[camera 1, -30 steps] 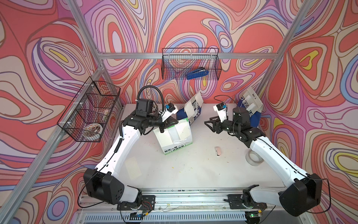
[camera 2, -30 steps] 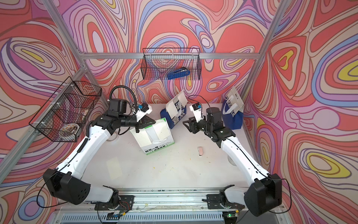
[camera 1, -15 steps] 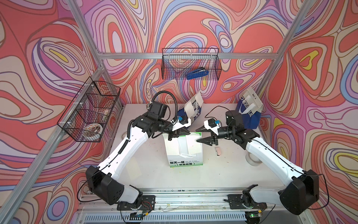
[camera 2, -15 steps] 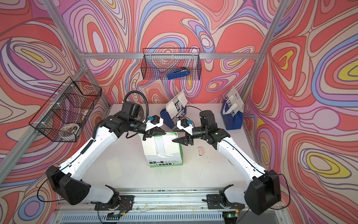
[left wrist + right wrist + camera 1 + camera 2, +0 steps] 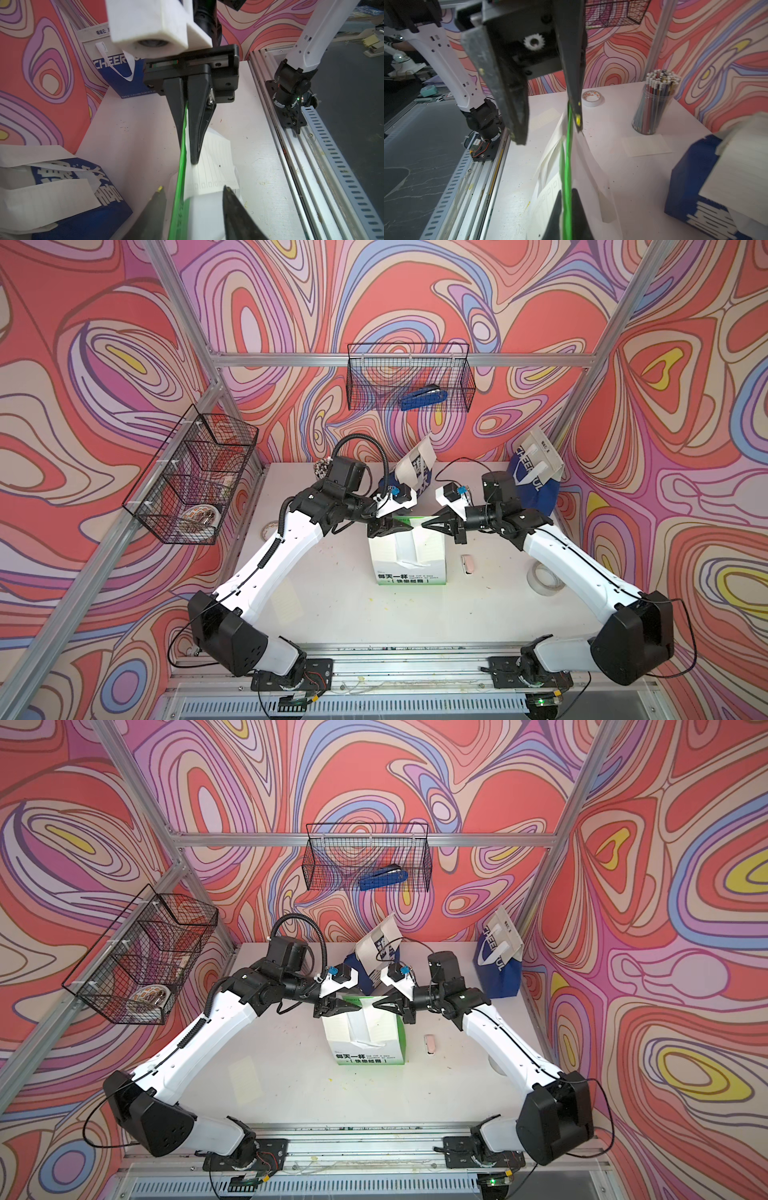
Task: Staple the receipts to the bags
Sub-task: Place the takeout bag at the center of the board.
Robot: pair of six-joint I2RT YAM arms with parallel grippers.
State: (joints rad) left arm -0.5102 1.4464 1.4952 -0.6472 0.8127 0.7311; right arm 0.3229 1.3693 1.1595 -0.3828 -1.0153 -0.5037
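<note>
While looking down from above, find green-white bag (image 5: 388, 560) standing upright at table (image 5: 353, 614) centre. Note lined receipt (image 5: 214, 164) lying against its front face. Record right gripper (image 5: 190, 155) closed tight, pinching the bag's green top edge. Record left gripper (image 5: 192, 188) with jaws parted, straddling that same edge from the opposite side, clamping nothing. Find blue-white bag with Chinese characters (image 5: 419, 472) tilted at back centre, just behind the grippers, and CHEERFUL bag (image 5: 534, 489) standing in the back right corner. Note another receipt (image 5: 286, 603) lying flat on the table, front left, well apart from every bag. Locate blue stapler (image 5: 424, 400) inside the rear wire basket (image 5: 365, 385).
</note>
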